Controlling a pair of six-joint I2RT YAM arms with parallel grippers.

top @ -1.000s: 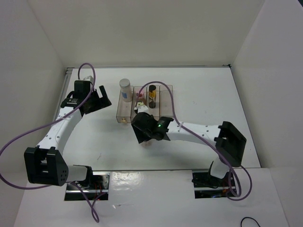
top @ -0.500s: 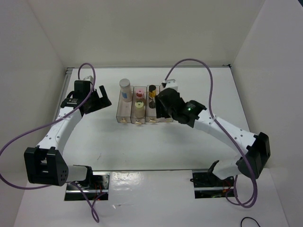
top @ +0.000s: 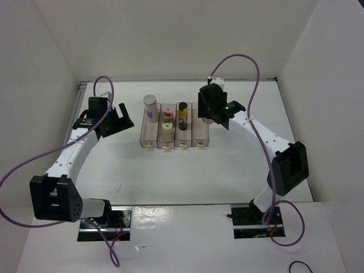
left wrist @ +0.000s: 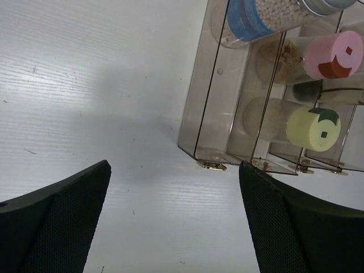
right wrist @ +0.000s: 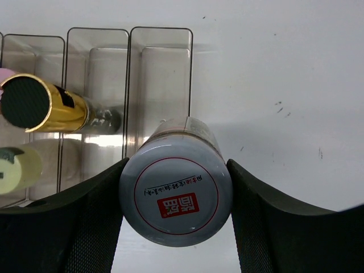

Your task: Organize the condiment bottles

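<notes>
The right end effector was clamped on the squat red-rimmed jar, a pad on each side of its grey lid. A second before, it had been low at the near side of the rack. It had since swung across with the jar, so the one bare end compartment lay just beyond its fingers; the last bottle looked ready to be slotted in. To its left stood the black-capped bottle and the yellow-capped bottle. The lid bore a red ring, a red block with white characters and a line of small script, none legible. The left end effector had not moved, spread wide and empty, with the blue-banded white bottle and pink-capped bottle ahead to its right.
</notes>
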